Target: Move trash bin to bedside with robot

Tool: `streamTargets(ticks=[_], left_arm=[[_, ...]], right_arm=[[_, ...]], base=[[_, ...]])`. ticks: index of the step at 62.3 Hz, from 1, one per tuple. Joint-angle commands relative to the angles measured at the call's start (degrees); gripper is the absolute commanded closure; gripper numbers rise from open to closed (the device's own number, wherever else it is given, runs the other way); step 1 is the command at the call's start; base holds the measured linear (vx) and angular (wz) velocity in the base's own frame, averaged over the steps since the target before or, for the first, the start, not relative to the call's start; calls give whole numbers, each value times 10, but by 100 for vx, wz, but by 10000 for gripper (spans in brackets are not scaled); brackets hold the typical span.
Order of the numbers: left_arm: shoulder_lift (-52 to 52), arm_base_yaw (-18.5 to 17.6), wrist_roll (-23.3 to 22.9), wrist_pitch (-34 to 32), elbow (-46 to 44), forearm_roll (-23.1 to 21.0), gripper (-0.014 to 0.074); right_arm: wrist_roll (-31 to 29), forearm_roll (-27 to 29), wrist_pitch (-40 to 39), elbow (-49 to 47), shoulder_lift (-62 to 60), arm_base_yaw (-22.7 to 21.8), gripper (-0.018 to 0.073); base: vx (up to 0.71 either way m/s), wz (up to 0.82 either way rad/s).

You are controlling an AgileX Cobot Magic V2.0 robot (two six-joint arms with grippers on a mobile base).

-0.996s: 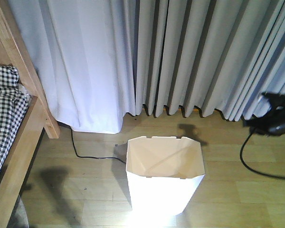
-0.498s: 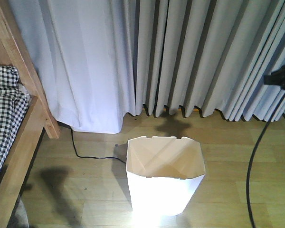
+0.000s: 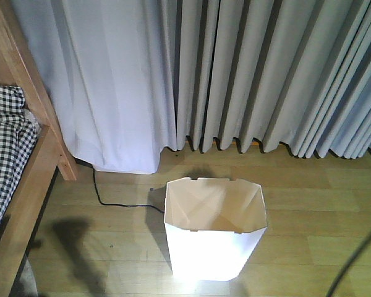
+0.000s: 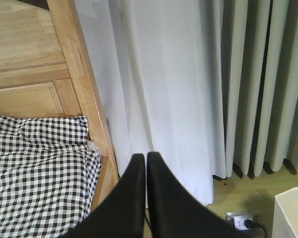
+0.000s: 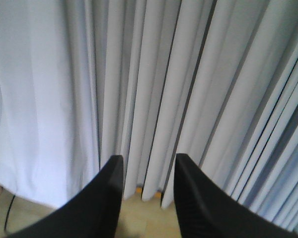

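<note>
The white trash bin (image 3: 214, 232) stands upright on the wood floor in the front view, empty, with its cream inside showing. Its corner shows at the lower right of the left wrist view (image 4: 291, 214). The bed's wooden frame (image 3: 36, 159) and checked bedding (image 3: 5, 147) are at the left, about a bin's width from the bin. My left gripper (image 4: 144, 157) is shut and empty, raised and facing the bedpost (image 4: 87, 94) and curtain. My right gripper (image 5: 149, 161) is open and empty, facing the curtains. Neither gripper shows in the front view; only a black cable (image 3: 357, 260) crosses its lower right corner.
Grey curtains (image 3: 235, 74) hang to the floor behind the bin. A thin black cord (image 3: 114, 201) lies on the floor from the curtain to the bin's left side. A white socket block with a plug (image 4: 242, 221) lies on the floor near the bin.
My right gripper rose along the right edge of the front view and left the frame; only its cable still shows. The bin has not moved.
</note>
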Motion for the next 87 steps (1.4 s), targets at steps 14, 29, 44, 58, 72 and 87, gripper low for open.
streamTargets(ticks=[14,29,44,58,72,87], left_arm=[[-6,-4,-5,-42,17,0,602],[-6,-4,-5,-42,17,0,602],[-6,-4,-5,-42,17,0,602],[-6,-4,-5,-42,17,0,602],[-6,-4,-5,-42,17,0,602],[-6,-4,-5,-42,17,0,602]], right_arm=[[-8,65,-2,115,-203,16,319],[-13,71,-51,160,-209,35,319],[-10,87,-77,162,-209,35,578],[-9,94,-90,162,-209,35,569],[-9,94,-90,162,-209,35,570],[-13,93,-93,162,-209,35,570]], base=[[0,0],[0,0],[0,0],[0,0],[0,0],[0,0]])
